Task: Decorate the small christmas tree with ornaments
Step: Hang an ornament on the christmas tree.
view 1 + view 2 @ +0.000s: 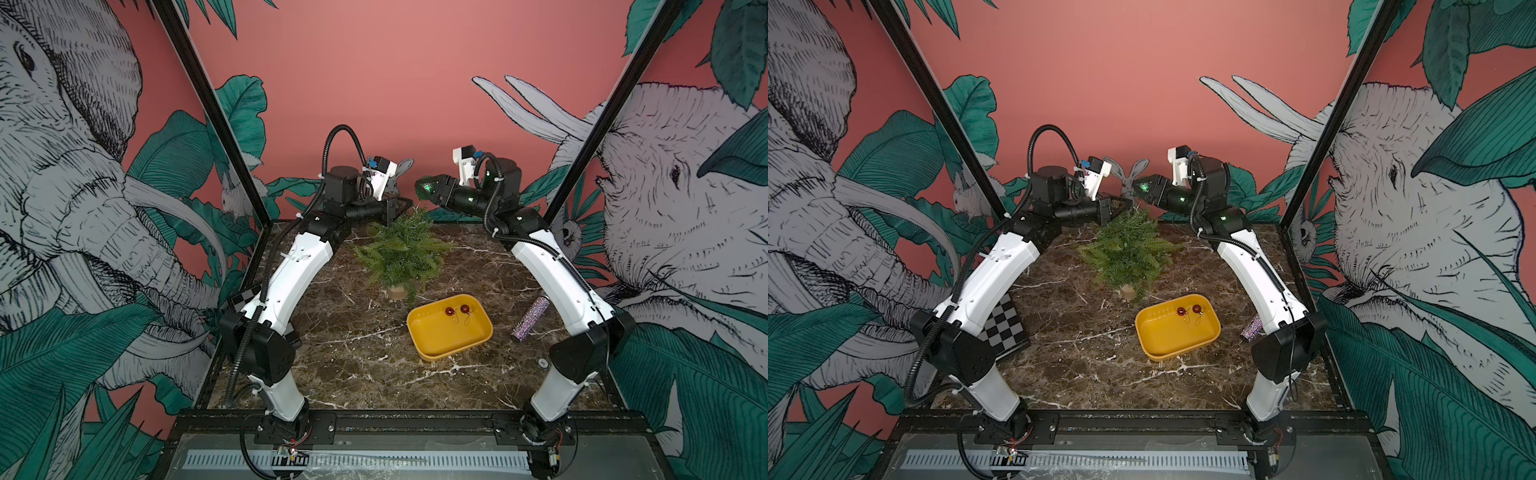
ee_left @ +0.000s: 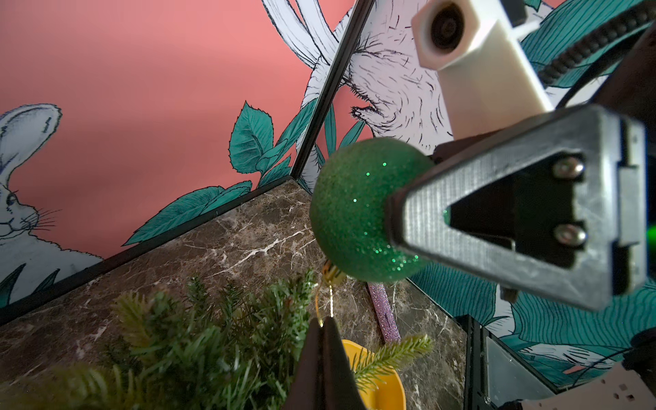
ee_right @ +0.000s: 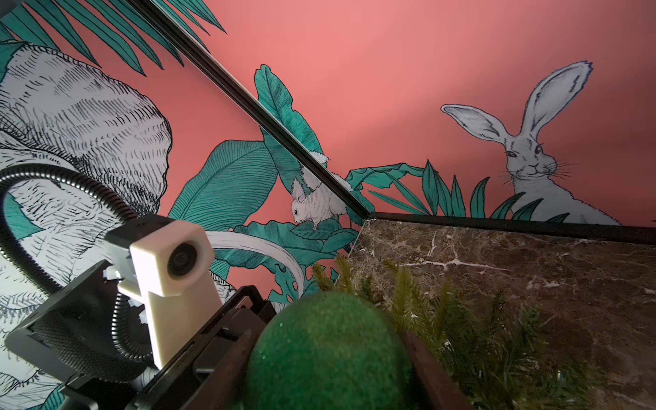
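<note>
Hovering above the tip of the feathery green tree [image 1: 401,249], right claw [image 1: 431,189] grips the glittery green ball [image 2: 351,213]; left claw [image 2: 324,324] pinches its gold loop [image 2: 331,301] below.

A table [image 1: 353,345] with a dark brown marble top, veined in white, is taken as reference. Behind its far edge a salmon-pink back wall [image 1: 374,83] is recorded, painted with green leaves, a grey rabbit [image 3: 532,159] and a squirrel [image 3: 316,207]. Left of the table an elephant panel [image 1: 62,166] is noted, and right of it a shaggy, long-horned animal panel [image 1: 685,187]. Black posts [image 1: 210,108] are set slanting up from the table's far corners. A black rail [image 1: 415,422] is fixed along its near edge. Light is soft; faint shadows are seen on the wall just behind the table.
</note>
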Robot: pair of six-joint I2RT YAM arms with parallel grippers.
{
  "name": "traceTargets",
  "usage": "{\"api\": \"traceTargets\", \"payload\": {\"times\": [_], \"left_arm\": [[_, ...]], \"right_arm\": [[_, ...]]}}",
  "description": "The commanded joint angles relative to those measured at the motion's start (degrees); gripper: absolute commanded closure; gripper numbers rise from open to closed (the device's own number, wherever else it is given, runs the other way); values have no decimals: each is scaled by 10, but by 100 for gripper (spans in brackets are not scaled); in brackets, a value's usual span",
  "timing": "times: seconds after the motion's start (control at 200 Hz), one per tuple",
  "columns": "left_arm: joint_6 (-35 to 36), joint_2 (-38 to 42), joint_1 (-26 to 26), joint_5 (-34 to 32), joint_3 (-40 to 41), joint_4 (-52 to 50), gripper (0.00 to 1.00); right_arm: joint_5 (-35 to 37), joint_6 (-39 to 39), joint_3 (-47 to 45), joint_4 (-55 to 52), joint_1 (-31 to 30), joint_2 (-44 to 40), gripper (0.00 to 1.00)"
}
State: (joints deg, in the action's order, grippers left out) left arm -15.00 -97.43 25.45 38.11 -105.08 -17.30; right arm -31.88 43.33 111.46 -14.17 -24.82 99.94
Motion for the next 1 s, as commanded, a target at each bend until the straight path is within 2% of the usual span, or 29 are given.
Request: {"api": "traceTargets", "payload": {"times": [0.0, 0.46, 0.735, 0.995], "left_arm": [[-4, 2, -4, -8, -18, -5, 100], [-21, -10, -4, -25, -25, -17, 100], [-42, 4, -4, -6, -24, -9, 100], [-56, 13, -1, -2, -73, -75, 100]], "right_arm": [[7, 5, 22, 21, 4, 5, 43], [29, 27, 18, 36, 6, 23, 42], [19, 51, -6, 80, 6, 10, 42], [11, 60, -26, 97, 3, -18, 43]]}}
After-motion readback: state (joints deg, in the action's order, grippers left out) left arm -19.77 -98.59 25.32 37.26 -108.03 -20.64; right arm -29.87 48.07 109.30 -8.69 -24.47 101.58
